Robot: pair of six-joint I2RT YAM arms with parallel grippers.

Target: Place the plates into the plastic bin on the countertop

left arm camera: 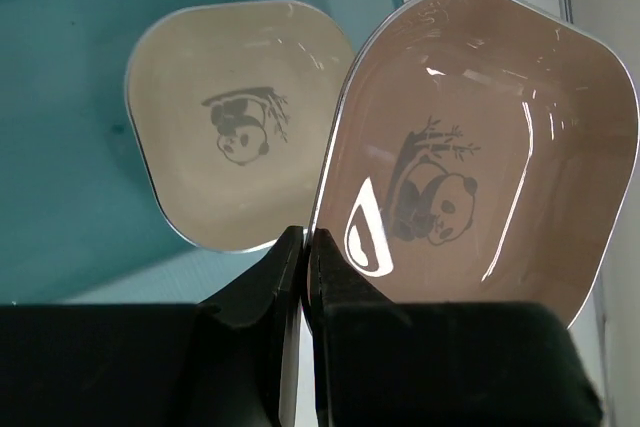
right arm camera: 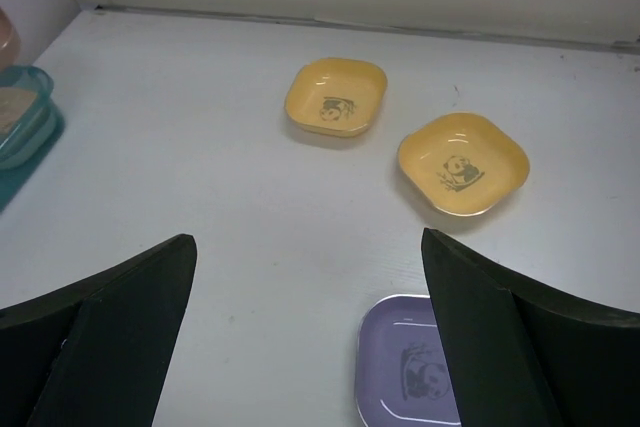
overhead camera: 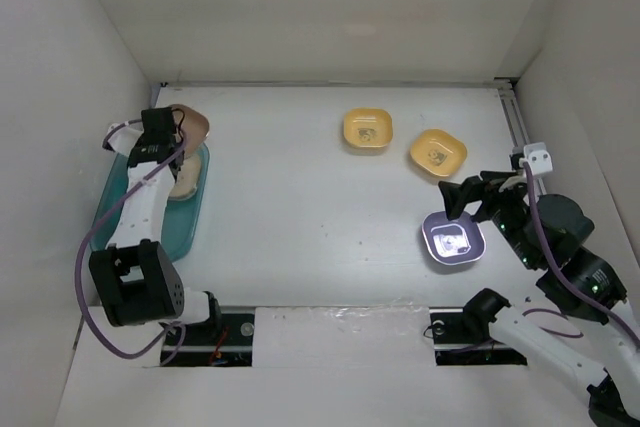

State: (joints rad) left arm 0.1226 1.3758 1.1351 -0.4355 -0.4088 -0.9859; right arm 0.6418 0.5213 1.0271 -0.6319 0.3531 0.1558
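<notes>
Tan plate (left arm camera: pixel 480 147) is clamped by its rim in the left gripper (left arm camera: pixel 305 247), jaws together on the edge. It hangs tilted over the far end of the plastic bin (left arm camera: pixel 60 167), partly overhanging the wall. A cream plate (left arm camera: pixel 235 127) lies inside the bin. Well right of the bin sit the nearer yellow plate (right arm camera: pixel 335 97), the farther yellow plate (right arm camera: pixel 462 164) and the purple plate (right arm camera: pixel 410 372). The right gripper (right arm camera: pixel 310 327) hangs over the purple plate, fingers wide apart and empty. Risk: released here, the overhanging plate may strike the wall and tip out, and the thin edge pinch may let it swing.

White walls (overhead camera: pixel 300 7); grey rail (overhead camera: pixel 514 119) along right edge, small white block (overhead camera: pixel 537 156) nearby.
</notes>
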